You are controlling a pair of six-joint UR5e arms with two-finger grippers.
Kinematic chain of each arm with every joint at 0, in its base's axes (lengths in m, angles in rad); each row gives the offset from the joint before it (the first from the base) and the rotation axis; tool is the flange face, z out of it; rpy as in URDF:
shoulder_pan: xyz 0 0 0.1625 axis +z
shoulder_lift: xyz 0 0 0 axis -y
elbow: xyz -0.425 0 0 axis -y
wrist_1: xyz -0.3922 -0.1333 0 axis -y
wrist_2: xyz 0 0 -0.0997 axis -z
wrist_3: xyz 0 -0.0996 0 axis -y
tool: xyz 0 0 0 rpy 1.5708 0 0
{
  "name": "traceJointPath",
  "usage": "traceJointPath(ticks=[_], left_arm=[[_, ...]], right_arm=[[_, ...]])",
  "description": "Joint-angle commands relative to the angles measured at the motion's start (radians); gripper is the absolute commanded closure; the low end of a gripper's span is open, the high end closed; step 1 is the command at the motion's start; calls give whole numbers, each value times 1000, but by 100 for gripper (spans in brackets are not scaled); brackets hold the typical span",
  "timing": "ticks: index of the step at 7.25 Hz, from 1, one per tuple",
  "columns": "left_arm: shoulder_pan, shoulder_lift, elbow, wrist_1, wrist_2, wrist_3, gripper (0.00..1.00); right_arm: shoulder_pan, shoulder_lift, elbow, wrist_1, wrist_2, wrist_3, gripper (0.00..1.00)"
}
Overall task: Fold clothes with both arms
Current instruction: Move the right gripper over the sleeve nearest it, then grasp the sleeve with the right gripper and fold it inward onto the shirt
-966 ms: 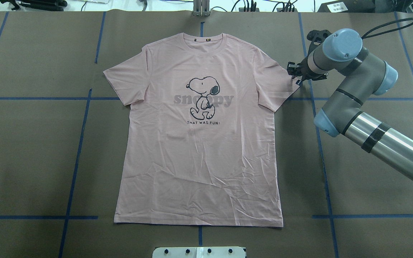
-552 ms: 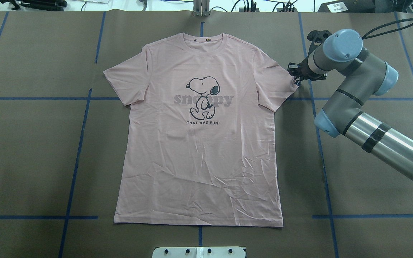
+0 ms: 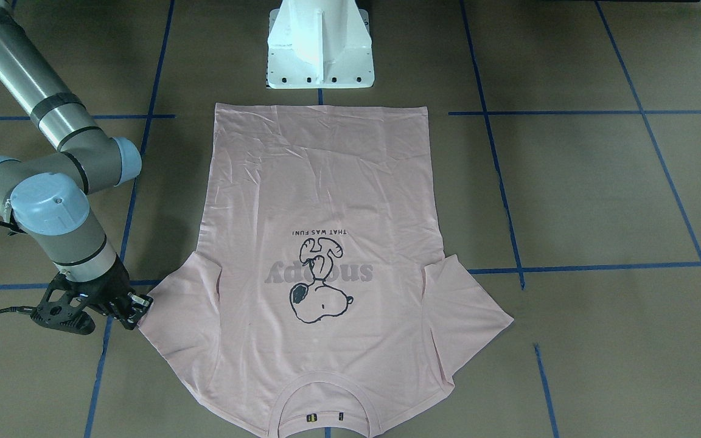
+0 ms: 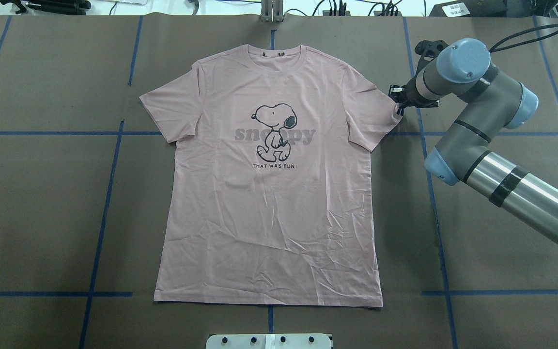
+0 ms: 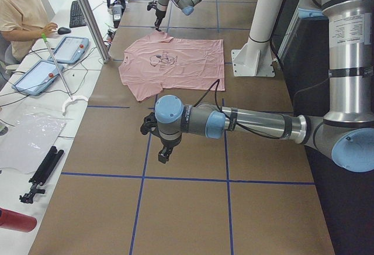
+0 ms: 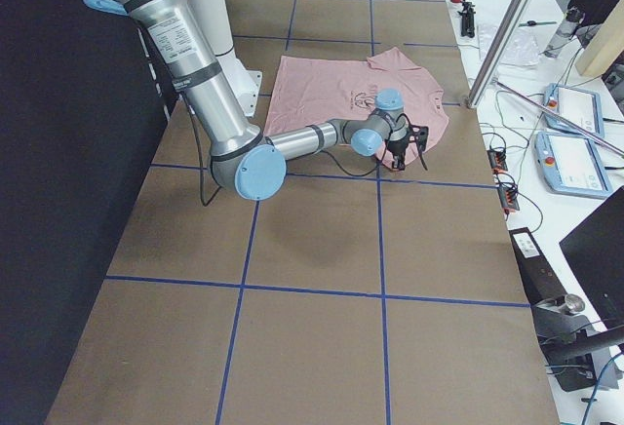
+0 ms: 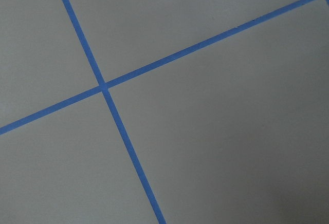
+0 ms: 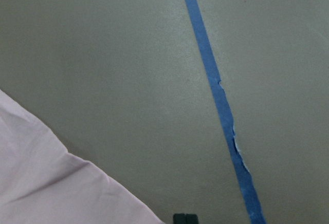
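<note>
The pale pink T-shirt lies flat and face up, collar at the far edge, with the cartoon dog print at mid-chest. It also shows in the front-facing view. My right gripper is low at the outer edge of the shirt's left sleeve, and shows there in the front-facing view. In the right wrist view its fingertips sit together where the pink cloth ends. My left gripper hangs over bare table far from the shirt; I cannot tell whether it is open or shut.
The white pedestal base stands at the shirt's hem side. Blue tape lines grid the brown table. An operator sits at a side bench with tablets, behind a slanted metal post.
My right gripper has shut at the edge of the sleeve. The shirt has not moved.
</note>
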Motion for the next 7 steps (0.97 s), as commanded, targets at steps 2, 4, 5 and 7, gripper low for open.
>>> traceJointPath(ticks=[2, 4, 5, 7], left_arm=[[0, 1, 0, 0, 0, 0, 0], [0, 3, 2, 0, 0, 0, 0], [0, 3, 3, 0, 0, 0, 0], [0, 3, 6, 0, 2, 0, 0]], right_arm=[[-3, 7, 69, -16, 4, 17, 100], [-32, 93, 81, -91, 2, 94, 100], [-52, 127, 78, -116, -1, 123, 100], [-67, 186, 25, -121, -31, 154, 100]])
